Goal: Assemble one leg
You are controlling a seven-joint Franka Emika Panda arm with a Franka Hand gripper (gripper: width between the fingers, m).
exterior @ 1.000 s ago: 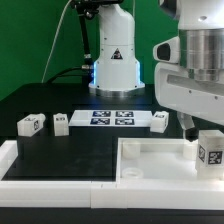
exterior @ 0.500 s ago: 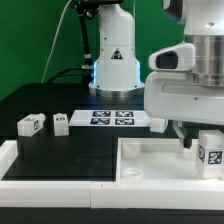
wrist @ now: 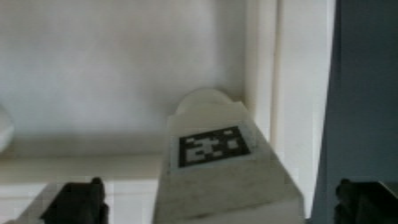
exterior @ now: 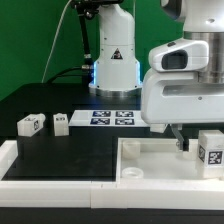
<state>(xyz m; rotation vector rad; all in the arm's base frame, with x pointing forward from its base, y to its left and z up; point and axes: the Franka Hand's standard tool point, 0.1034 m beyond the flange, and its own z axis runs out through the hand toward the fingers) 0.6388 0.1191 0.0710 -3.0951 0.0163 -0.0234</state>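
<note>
At lower right of the exterior view, a leg stands on the tabletop's corner, presumably over its socket. The gripper is spread wide around it, nothing yet held. Farther back, at left, two legs lie unused.

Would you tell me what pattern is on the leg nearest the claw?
A black-and-white square tag on the chunky white plastic leg, clearest in the wrist view.
</note>
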